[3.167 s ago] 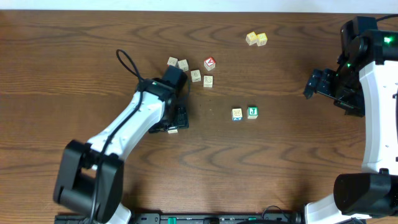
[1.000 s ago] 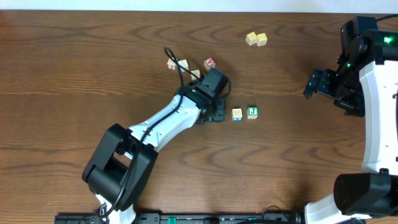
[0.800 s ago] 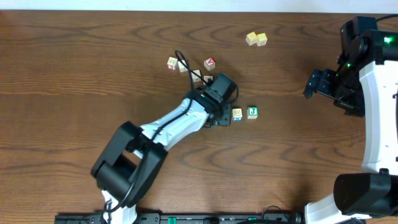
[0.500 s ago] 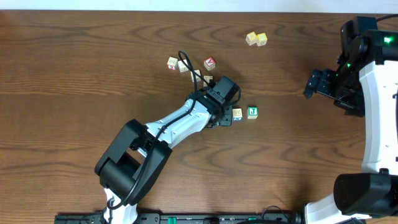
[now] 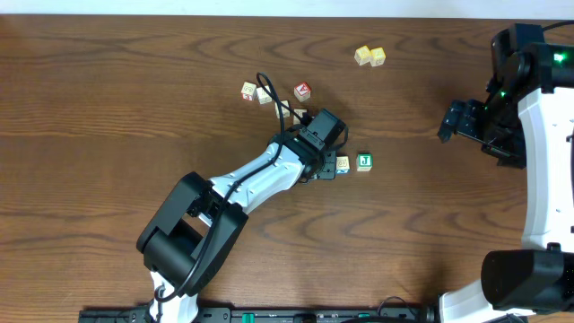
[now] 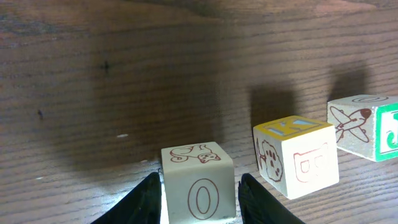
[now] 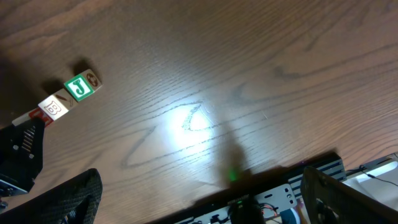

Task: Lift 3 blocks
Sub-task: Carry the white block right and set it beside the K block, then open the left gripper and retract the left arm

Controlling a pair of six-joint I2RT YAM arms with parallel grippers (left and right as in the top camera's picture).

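A nearly plain white block with a brown "O" [image 6: 196, 163] rests on the table between the fingers of my left gripper [image 6: 199, 198]. The jaws are open, with a thin gap showing on each side of it. Just to its right stands the whitish block with the orange-yellow top [image 6: 295, 158], then the green "J" block [image 6: 373, 127]. From overhead the left gripper [image 5: 325, 165] covers the "O" block, next to the yellow-marked block [image 5: 342, 164] and the green one [image 5: 364, 161]. My right gripper [image 5: 456, 121] hangs open at the far right, away from the blocks, holding nothing.
A red-faced cube [image 5: 303, 91] and cream lettered cubes [image 5: 248, 91] lie behind the left arm, under its cable loop [image 5: 267, 90]. Two pale yellow cubes [image 5: 369, 56] sit at the back. The right arm's base [image 5: 529, 278] stands at the right edge.
The left arm has swung right from the table's left-middle to the pair of blocks. Over the last half second it has stayed in place. The right arm has not moved.
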